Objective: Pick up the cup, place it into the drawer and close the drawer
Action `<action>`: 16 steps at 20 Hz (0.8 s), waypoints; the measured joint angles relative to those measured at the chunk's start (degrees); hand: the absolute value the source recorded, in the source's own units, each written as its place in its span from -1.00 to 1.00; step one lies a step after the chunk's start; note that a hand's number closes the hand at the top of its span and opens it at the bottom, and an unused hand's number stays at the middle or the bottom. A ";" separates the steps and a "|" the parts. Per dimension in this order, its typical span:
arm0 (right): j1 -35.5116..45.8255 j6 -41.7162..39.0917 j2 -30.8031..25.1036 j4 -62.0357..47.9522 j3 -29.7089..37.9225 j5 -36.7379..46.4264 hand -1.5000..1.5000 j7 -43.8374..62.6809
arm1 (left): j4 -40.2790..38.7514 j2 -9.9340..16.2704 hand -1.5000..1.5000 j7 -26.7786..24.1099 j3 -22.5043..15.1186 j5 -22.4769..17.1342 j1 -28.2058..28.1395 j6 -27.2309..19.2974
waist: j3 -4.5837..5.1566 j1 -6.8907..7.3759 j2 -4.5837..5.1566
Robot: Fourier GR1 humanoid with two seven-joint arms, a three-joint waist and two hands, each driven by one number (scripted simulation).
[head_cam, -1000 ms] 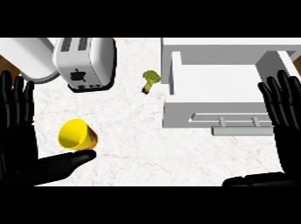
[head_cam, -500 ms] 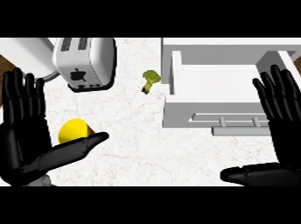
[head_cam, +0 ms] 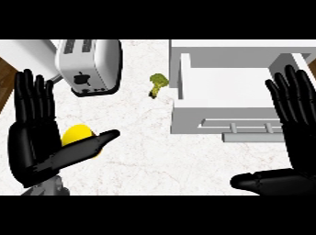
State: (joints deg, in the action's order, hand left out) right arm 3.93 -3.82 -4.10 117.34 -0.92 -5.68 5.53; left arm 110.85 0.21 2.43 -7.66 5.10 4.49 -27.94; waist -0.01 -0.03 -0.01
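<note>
Cup [head_cam: 77,133]: yellow, on the marble counter [head_cam: 147,147], well apart from the drawer [head_cam: 235,98] on its left side, and nearer the view's bottom edge than the drawer front. Partly hidden by the left hand [head_cam: 35,142].

Left hand: open, fingers straight and pointing up, thumb stretched out across the cup's lower side. Palm sits just beside the cup on the side away from the drawer. Not curled round it; can't tell if the thumb actually touches it.

Right hand [head_cam: 303,137]: open too, fingers straight up, thumb sticking out toward the cup's side. It overlaps the drawer's right front corner in view. Holds nothing.

Drawer: white, pulled open, handle [head_cam: 237,125] on the front face, inside visible.

Broccoli [head_cam: 158,83]: small green piece on the counter just beside the drawer's left wall, between the drawer and the toaster [head_cam: 89,64].

Toaster: silver, left of the drawer, farther back than the cup.
</note>
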 measured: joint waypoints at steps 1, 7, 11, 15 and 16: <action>0.19 0.18 0.28 -0.46 -0.05 0.28 -1.00 -0.35 | 0.79 0.17 -1.00 0.61 0.16 0.14 -0.51 0.08 | 0.01 0.02 -0.02; 0.50 -0.38 -0.02 -0.28 0.80 0.03 -1.00 -0.01 | -1.51 -0.04 -1.00 -2.89 -0.40 -1.37 -3.64 -1.00 | 0.01 0.04 -0.02; 0.57 -0.86 -0.64 0.69 1.98 -1.02 -1.00 1.04 | -2.43 0.60 -1.00 -2.83 1.26 -3.13 -4.82 -0.61 | 0.01 0.05 -0.01; 0.08 -0.87 -0.05 0.90 1.49 -0.54 -1.00 0.33 | -3.48 0.45 -1.00 -5.08 2.04 -4.42 -7.85 0.30 | 0.01 0.08 -0.02; 0.28 -1.17 -0.45 1.21 2.08 -1.15 -1.00 0.86 | -4.06 0.31 -1.00 -5.61 1.79 -4.42 -8.25 -0.23 | 0.01 0.08 -0.02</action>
State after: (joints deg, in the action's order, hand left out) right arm 4.21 -4.99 -4.55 118.55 1.16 -6.83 6.39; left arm 106.79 0.52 -3.18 -5.87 0.68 -3.76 -28.17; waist 0.01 0.05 -0.03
